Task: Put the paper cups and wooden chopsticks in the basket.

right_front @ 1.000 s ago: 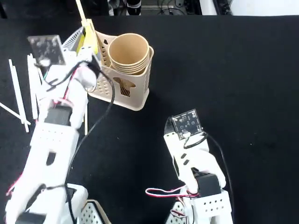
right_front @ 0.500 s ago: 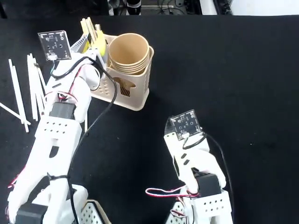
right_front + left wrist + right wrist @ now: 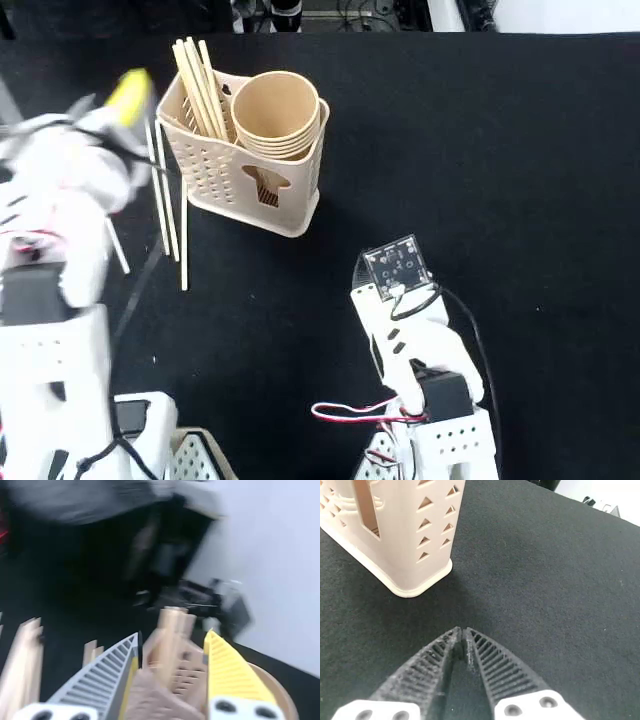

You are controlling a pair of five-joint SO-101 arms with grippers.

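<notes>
The beige basket (image 3: 225,170) stands at the back of the black table, with stacked paper cups (image 3: 275,110) in one half and several wooden chopsticks (image 3: 198,80) upright in the other. More chopsticks (image 3: 165,205) lie on the table just left of the basket. My left gripper (image 3: 105,98) hovers left of the basket, blurred, its grey and yellow fingers open and empty. The left wrist view looks past the gripper (image 3: 172,640) at the chopstick tops (image 3: 170,625) and a cup rim (image 3: 277,690). My right gripper (image 3: 463,632) is shut and empty, low over the table in front of the basket (image 3: 395,535).
The right arm (image 3: 400,265) rests in the middle front of the table. Open black tabletop (image 3: 500,150) stretches to the right of the basket. White arm bases stand at the front edge.
The left gripper held chopsticks over the basket, let them go into it, and has swung back to the left. The right arm has not moved.
</notes>
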